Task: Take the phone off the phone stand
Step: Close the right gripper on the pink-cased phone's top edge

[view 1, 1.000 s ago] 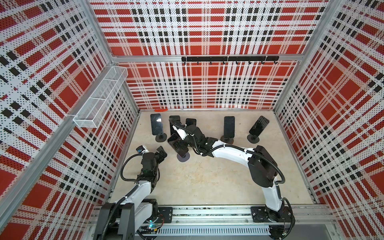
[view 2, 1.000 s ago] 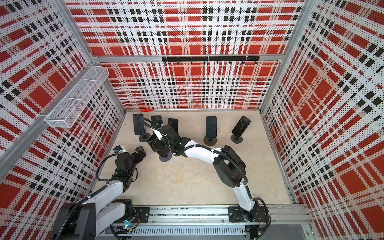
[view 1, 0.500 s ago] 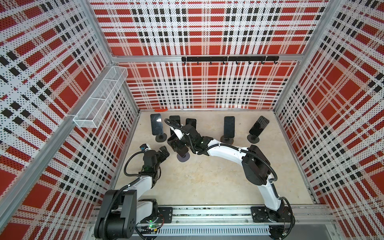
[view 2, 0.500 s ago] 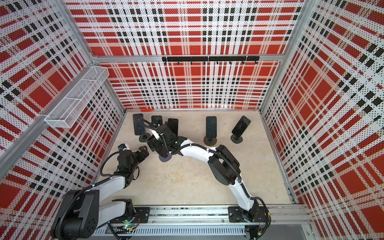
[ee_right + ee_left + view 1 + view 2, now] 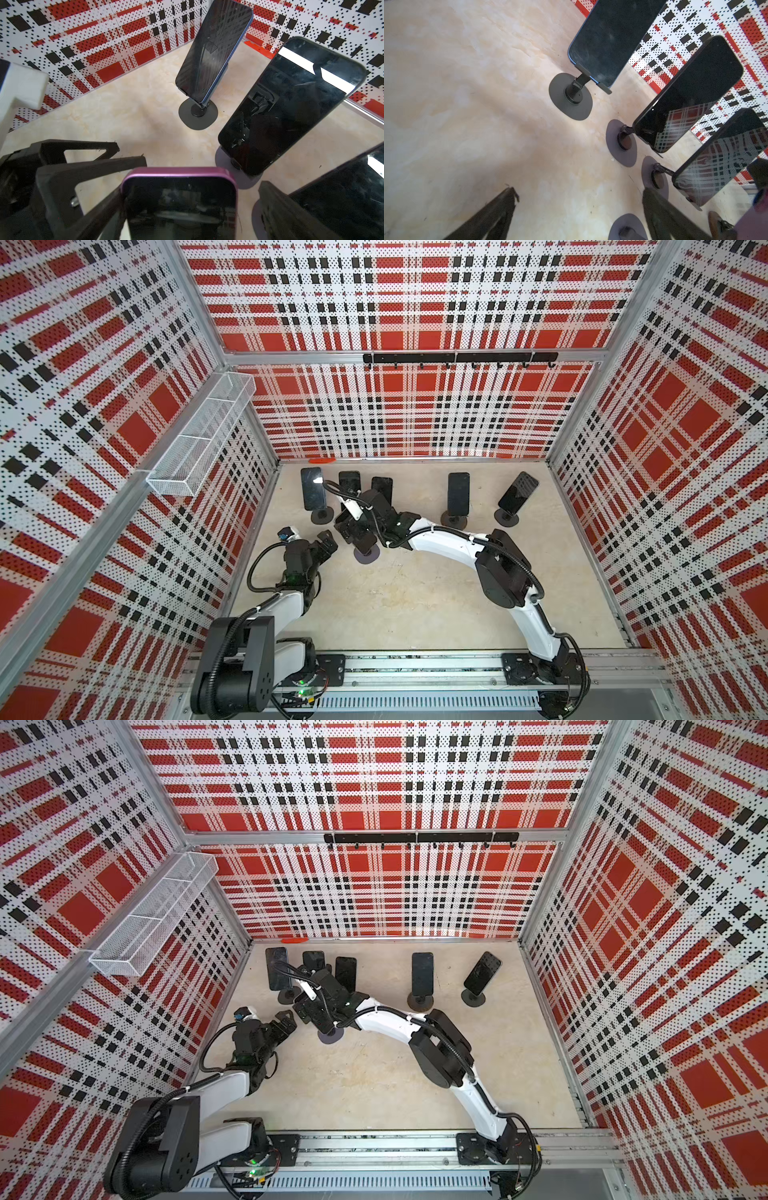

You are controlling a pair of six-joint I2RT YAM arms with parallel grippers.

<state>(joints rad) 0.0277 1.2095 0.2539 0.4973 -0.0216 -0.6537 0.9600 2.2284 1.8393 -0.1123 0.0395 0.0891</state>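
Note:
In the right wrist view the phone (image 5: pixel 178 205), dark-screened with a purple frame, stands upright between the fingers of my right gripper (image 5: pixel 191 191). The gripper is open: one finger (image 5: pixel 104 209) is at the phone's edge, the other (image 5: pixel 280 209) is apart from it. In both top views the right gripper (image 5: pixel 353 531) (image 5: pixel 311 1011) covers part of the phone, and the phone's lower end shows above the round base of the phone stand (image 5: pixel 366 554) (image 5: pixel 331 1034). My left gripper (image 5: pixel 328 543) (image 5: pixel 286 1023) (image 5: pixel 579 190) is open and empty just left of that base (image 5: pixel 627 226).
Several other dark phones on round-based stands line the back of the floor: three close behind the right gripper (image 5: pixel 312 488) (image 5: pixel 349 483) (image 5: pixel 382 489) and two further right (image 5: pixel 458 493) (image 5: pixel 518 492). A wire basket (image 5: pixel 199 435) hangs on the left wall.
The right arm's elbow has swung left and its gripper has settled around the phone. The left arm has reached a little further forward toward the stand's base. Both grippers stay open.

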